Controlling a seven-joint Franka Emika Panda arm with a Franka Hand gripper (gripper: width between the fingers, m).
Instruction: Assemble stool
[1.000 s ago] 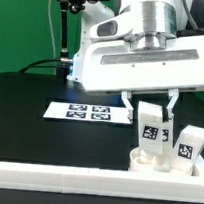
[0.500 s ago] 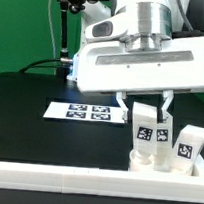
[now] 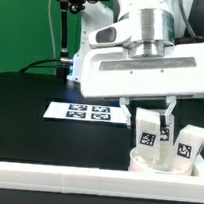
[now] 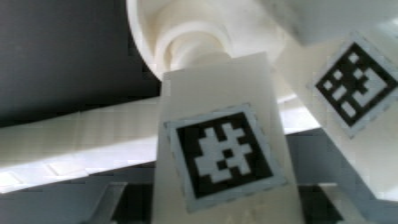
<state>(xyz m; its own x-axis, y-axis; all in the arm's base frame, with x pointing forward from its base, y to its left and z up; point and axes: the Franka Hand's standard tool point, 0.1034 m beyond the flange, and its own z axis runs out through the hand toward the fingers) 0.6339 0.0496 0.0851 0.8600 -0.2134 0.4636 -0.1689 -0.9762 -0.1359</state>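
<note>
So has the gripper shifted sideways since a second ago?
No. The gripper, shut on a white tagged leg block, has only lowered slightly.

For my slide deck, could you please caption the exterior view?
Panda gripper closed on a tagged leg block, standing it on the seat disc beside two other legs; marker board behind.

One camera sits off my arm, low and near the black table, facing across it toward the green backdrop — my arm fills the upper half of that view. The other rides on my wrist and looks along my gripper, very close — a tagged leg block fills the middle of it. Both views share that leg block.
</note>
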